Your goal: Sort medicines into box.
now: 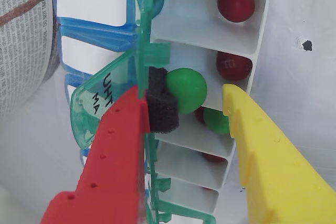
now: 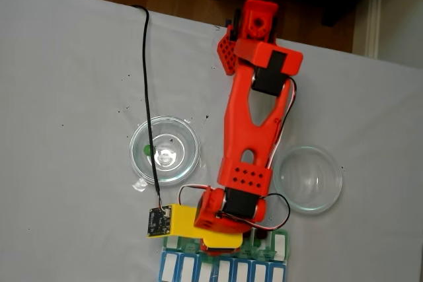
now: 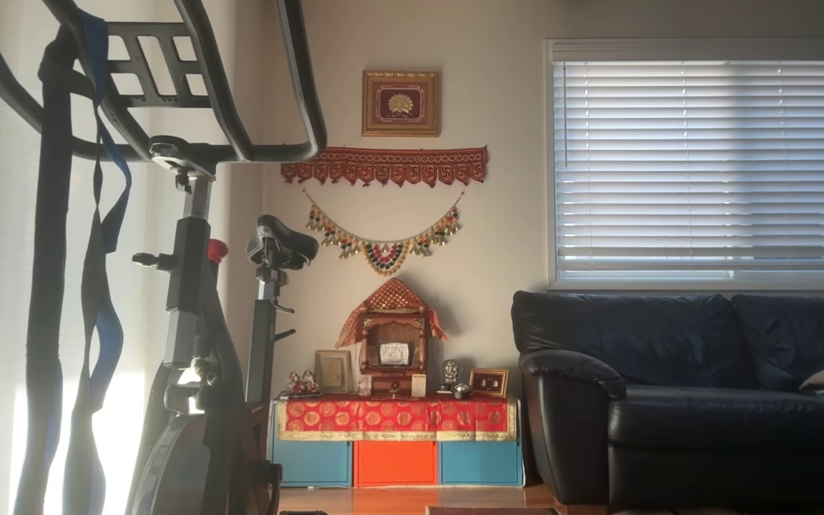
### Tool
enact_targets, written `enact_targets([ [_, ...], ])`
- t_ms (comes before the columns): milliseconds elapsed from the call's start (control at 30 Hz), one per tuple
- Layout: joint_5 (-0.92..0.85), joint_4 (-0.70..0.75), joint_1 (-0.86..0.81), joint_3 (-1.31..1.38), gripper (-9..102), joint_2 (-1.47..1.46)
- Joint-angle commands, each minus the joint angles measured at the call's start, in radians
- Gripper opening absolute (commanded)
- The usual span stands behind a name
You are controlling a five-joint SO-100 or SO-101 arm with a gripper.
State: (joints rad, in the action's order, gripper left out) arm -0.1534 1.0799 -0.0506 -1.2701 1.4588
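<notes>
In the wrist view my gripper [image 1: 194, 95] hangs open over the box [image 1: 247, 40], a white row of compartments with green lids folded back. A green medicine [image 1: 186, 90] rests against the black foam pad [image 1: 160, 106] of the red finger, with a gap to the yellow finger [image 1: 273, 166]. Directly below it, one compartment holds a green ball [image 1: 217, 121] and a dark red one [image 1: 199, 115]. Other compartments each hold a red ball [image 1: 236, 3] [image 1: 233, 65] [image 1: 212, 157]. In the fixed view the gripper [image 2: 221, 244] is over the box [image 2: 268, 247] at the bottom edge.
A blue-lidded row [image 1: 92, 3] [image 2: 218, 270] lies alongside the box. Two clear round dishes [image 2: 192, 153] [image 2: 308, 179] flank the red arm [image 2: 254, 130]; a small green dot [image 2: 147, 150] shows in the left one. A black cable [image 2: 147, 97] runs to the wrist camera. Newspaper [image 1: 21, 35] lies at left.
</notes>
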Motion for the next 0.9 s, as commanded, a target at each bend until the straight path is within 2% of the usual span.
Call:
enact_targets([
  [0, -0.011, -0.018, -0.005, 0.018, 18, 0.152],
  [867, -0.041, -0.002, 0.002, 0.017, 18, 0.144],
])
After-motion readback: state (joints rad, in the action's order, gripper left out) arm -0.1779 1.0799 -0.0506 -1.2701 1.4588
